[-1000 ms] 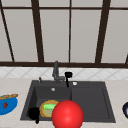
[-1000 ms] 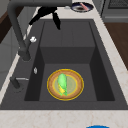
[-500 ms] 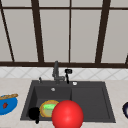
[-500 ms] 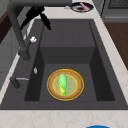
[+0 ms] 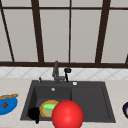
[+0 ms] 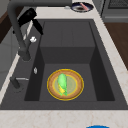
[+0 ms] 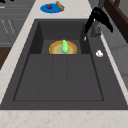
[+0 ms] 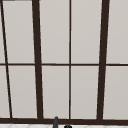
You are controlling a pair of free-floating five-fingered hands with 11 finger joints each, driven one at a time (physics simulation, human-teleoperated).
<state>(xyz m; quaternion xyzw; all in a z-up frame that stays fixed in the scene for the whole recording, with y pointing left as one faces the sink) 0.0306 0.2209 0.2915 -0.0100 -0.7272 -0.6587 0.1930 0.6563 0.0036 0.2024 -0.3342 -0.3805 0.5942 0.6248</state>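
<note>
My right hand [image 5: 67,71] hovers just right of the dark faucet [image 5: 56,72], behind the sink. It is open, with thumb and fingers spread and pointing down. In the left side view the same hand [image 6: 29,17] is beside the faucet's neck [image 6: 15,27], and in the right side view it [image 7: 98,15] is in front of the faucet [image 7: 95,31]. I cannot tell whether it touches the faucet. My left hand [image 5: 33,113] hangs at the sink's front left corner. A yellow plate [image 6: 51,85] holding a green vegetable [image 6: 62,82] lies in the basin.
A red ball [image 5: 67,115] is in front of the sink's near edge. A blue plate [image 5: 8,106] with food sits on the left counter and a dark bowl [image 5: 125,110] on the right. A small white knob [image 6: 32,39] sits on the sink's back rim.
My right hand has drifted from over the sink's back edge toward the faucet and the wall, ending close to the faucet's neck. The left hand, plate and ball have stayed still.
</note>
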